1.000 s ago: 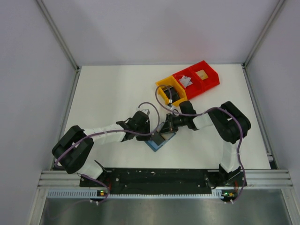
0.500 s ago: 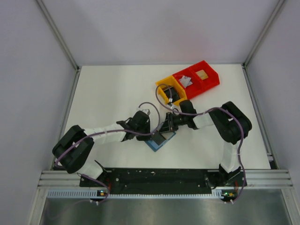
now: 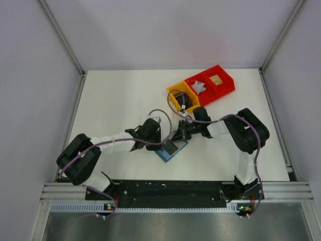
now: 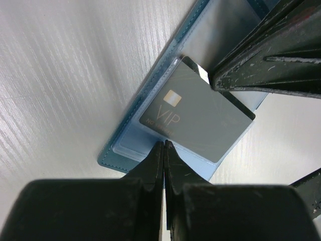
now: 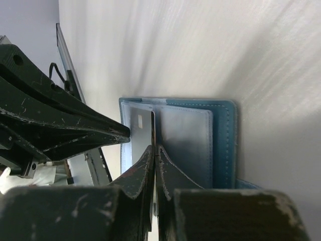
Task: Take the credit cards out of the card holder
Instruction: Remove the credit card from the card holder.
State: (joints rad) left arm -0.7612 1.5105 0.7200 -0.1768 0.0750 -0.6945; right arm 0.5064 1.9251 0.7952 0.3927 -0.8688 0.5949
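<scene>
The teal-blue card holder (image 3: 165, 156) lies open on the table between both arms. A dark grey card (image 4: 200, 120) marked VIP lies partly out of its pale inner sleeve. My right gripper (image 3: 175, 138) is shut on that card's far corner; in the right wrist view the gripper (image 5: 154, 148) pinches the card (image 5: 143, 133) edge-on over the holder (image 5: 223, 145). My left gripper (image 4: 163, 144) is shut, its tips pressed on the holder's (image 4: 125, 150) sleeve just beside the card's near edge. In the top view the left gripper (image 3: 163, 145) sits at the holder's left side.
A yellow bin (image 3: 174, 93) and two red bins (image 3: 225, 83) stand at the back right. One red bin holds a pale card (image 3: 199, 86), the other a tan card (image 3: 216, 79). The right gripper's fingers (image 4: 261, 65) fill the left wrist view's upper right.
Almost nothing differs. The right wrist has shifted very slightly, and the dark card stays pinched over the holder. The left arm holds still.
</scene>
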